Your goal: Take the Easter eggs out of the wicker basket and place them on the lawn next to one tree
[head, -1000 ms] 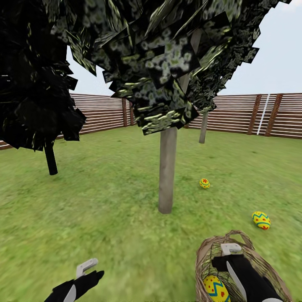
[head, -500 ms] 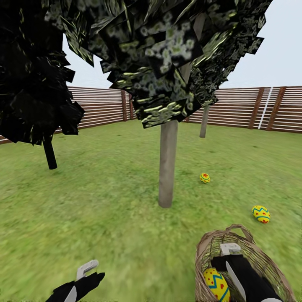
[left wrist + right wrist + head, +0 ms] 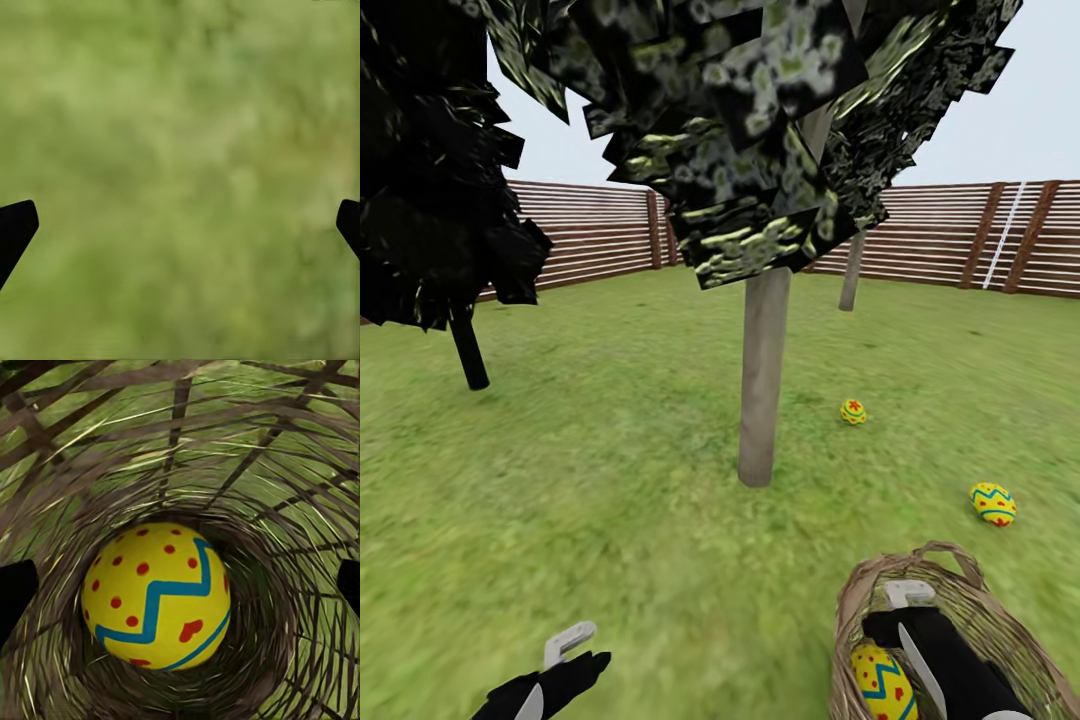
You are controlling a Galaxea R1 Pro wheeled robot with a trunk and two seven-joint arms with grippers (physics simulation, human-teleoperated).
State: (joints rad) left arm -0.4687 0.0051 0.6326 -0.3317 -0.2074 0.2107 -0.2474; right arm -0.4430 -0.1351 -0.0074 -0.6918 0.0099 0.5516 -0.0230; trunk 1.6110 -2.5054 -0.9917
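Observation:
A brown wicker basket stands on the lawn at the lower right of the head view. One yellow Easter egg with red dots and a blue zigzag lies in it, large in the right wrist view amid the weave. My right gripper reaches into the basket, open, its fingertips wide apart on either side of the egg and apart from it. Two more eggs lie on the grass right of a pale tree trunk. My left gripper hangs open over bare grass.
A near-black tree with a thin black trunk stands at the left. Another pale trunk rises farther back before the brown slatted fence. Dark canopy leaves hang low over the upper half of the head view.
The whole head picture has shifted: the fence and trunks now sit higher in it, so the camera has moved. Both grippers have moved with it; the eggs hold their places.

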